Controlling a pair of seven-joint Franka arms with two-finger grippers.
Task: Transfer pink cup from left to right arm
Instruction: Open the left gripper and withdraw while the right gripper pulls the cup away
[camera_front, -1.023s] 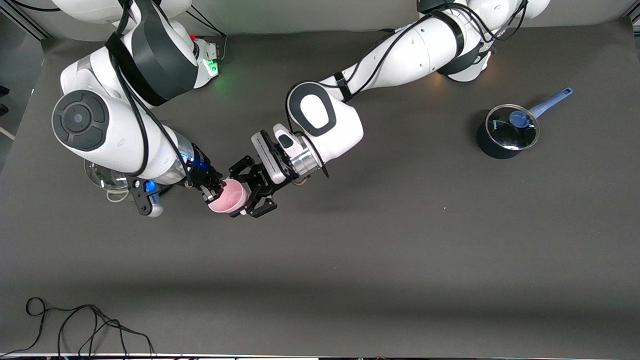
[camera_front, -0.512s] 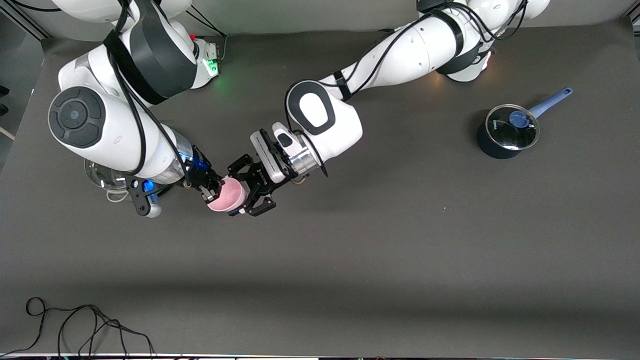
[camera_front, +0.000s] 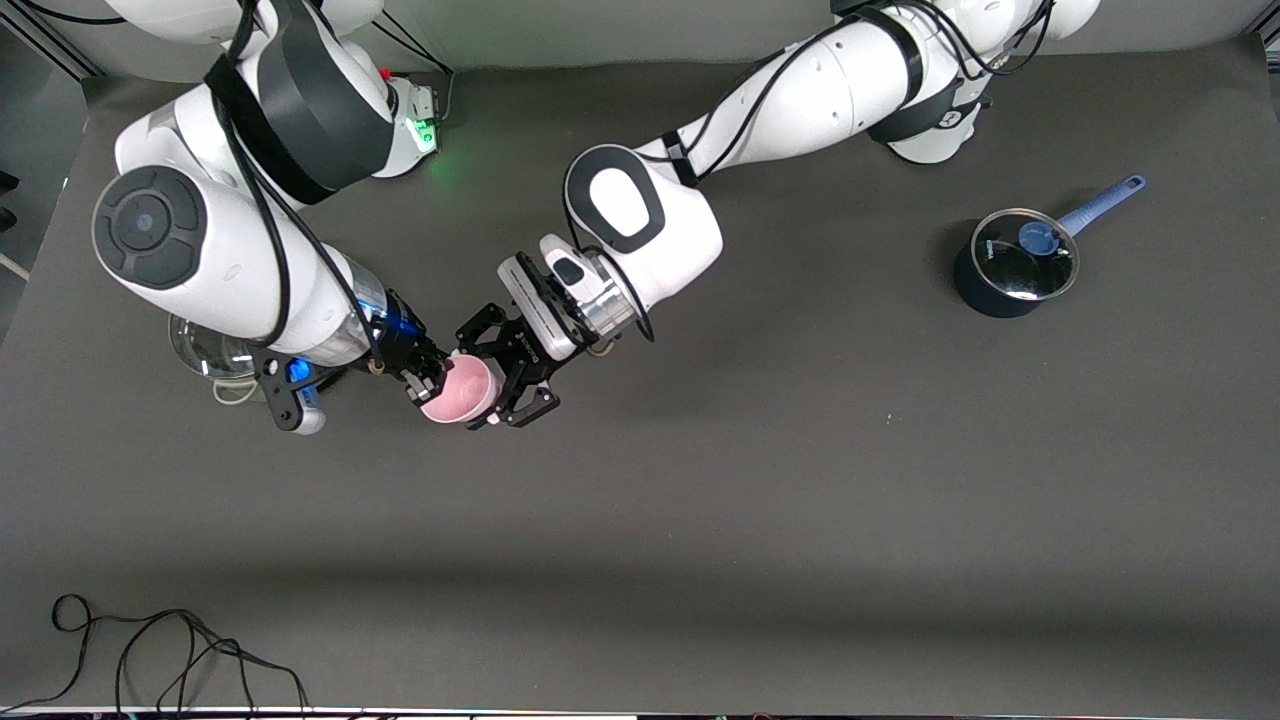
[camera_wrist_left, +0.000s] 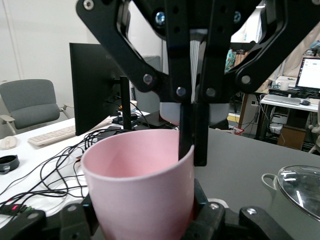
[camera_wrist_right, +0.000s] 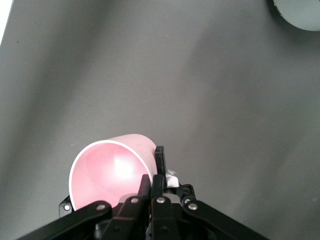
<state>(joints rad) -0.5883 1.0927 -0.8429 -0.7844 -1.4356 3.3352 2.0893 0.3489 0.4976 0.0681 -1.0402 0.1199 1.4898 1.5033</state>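
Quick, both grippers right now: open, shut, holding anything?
Left gripper: shut on the pink cup, gripping its body above the table.
Right gripper: shut on the same cup, pinching its rim.

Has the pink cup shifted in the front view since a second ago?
Barely: the pink cup, gripped by both the left gripper and right gripper, crept slightly toward the blue pot.

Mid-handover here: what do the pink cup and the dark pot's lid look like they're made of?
Pink cup: likely plastic, a smooth, opaque, evenly pale pink wall with a soft sheen and a thin rim.
Dark pot's lid: apparently clear glass with a metal rim; it reflects light and carries a blue knob, probably plastic.
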